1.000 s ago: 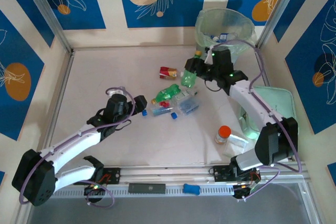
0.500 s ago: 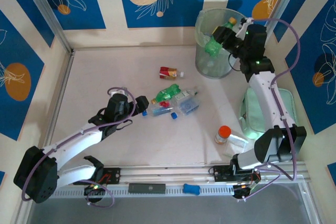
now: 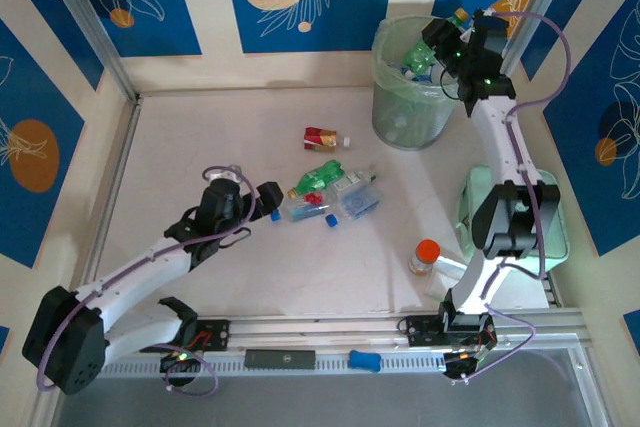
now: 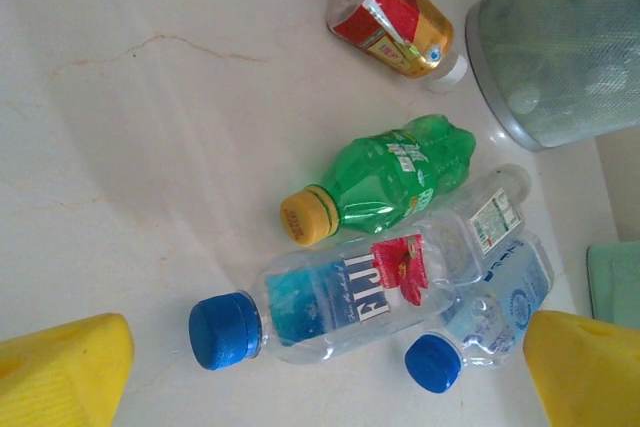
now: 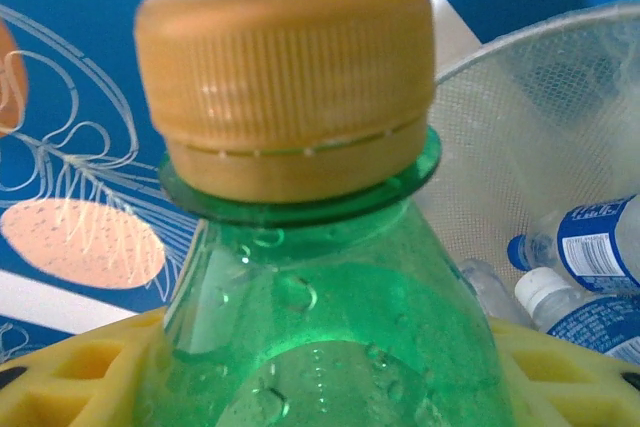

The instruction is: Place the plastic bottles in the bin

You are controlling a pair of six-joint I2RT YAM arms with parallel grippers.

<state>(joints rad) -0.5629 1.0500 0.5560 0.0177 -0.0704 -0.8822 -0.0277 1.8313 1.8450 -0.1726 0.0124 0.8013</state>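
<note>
While right gripper (image 3: 440, 40) clasps green bottle (image 5: 320, 327) over bin (image 3: 400, 123), left gripper (image 3: 264, 204) gapes wide, near loose bottles (image 4: 340, 297)

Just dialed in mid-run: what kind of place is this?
Probably a staged robot test cell: a pale tabletop boxed in by aluminium rails and blue leaf-patterned wall panels, two arms bolted at its edge.

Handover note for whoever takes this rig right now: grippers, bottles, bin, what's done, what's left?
Left gripper: open, holding nothing, low beside the loose bottles.
Right gripper: shut on a green bottle, over the mouth of the bin.
Done: several blue-labelled bottles lie in the bin.
Left: drop the held one, then clear six off the table: the red-and-gold bottle, a second green bottle, an orange-capped bottle and three clear bottles clustered together.
</note>
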